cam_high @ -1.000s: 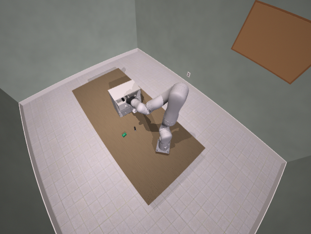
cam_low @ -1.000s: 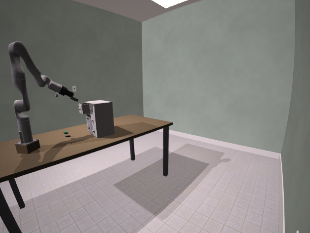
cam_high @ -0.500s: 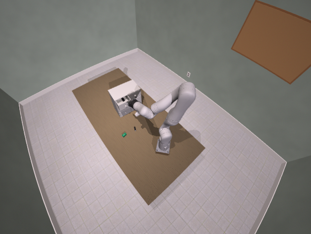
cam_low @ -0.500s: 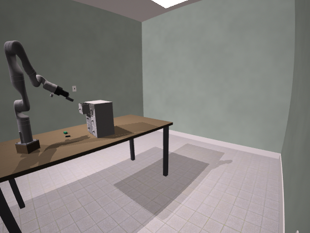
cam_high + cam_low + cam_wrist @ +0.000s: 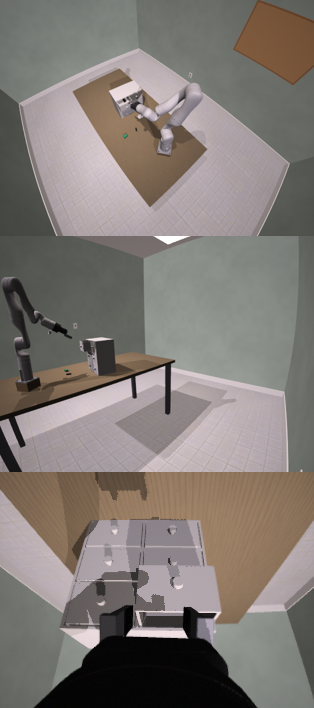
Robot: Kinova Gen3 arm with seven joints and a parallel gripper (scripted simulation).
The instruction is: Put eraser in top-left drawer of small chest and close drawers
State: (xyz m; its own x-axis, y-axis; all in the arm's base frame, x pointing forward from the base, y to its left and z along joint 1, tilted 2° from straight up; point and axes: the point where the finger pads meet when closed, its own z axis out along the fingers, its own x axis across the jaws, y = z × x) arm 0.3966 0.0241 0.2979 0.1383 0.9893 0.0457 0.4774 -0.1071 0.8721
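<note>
Tool (image 5: 154,622) spread, empty — wrist view shows open drawer (image 5: 179,589), top view eraser (image 5: 125,136).

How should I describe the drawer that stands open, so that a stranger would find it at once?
On the brown table stands a small grey chest with two columns of drawers. Look at its top row: the drawer on the left, as you face the fronts, is pulled out, near the open gripper. It alone sticks out, while all its neighbours sit flush.
</note>
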